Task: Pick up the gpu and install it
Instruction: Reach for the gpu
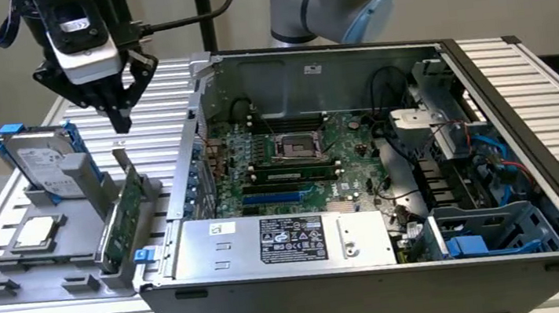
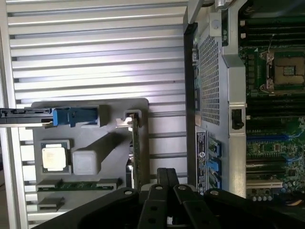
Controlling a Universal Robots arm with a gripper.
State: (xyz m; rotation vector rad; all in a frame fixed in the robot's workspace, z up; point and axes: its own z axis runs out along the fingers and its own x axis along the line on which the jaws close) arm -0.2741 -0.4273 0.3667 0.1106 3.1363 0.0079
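The gpu (image 1: pixel 119 222) stands on edge in a slot of the grey holder tray (image 1: pixel 18 269), a thin green card with a silver end bracket pointing up. In the wrist view the gpu (image 2: pixel 136 152) appears edge-on as a narrow strip with its bracket at one end. My gripper (image 1: pixel 120 119) hangs in the air above the card's bracket end, fingers shut together with nothing between them. The gripper (image 2: pixel 167 175) in the wrist view sits just beside the card's line. The open computer case (image 1: pixel 366 178) lies at the exterior view's right of the tray.
A silver hard drive (image 1: pixel 43 164) with blue rails stands at the tray's back, and a square CPU chip (image 1: pixel 35 232) lies flat on the tray. Inside the case are the motherboard (image 1: pixel 301 162), a power supply (image 1: pixel 279 239) and cables. The case wall (image 1: pixel 190 151) rises close beside the card.
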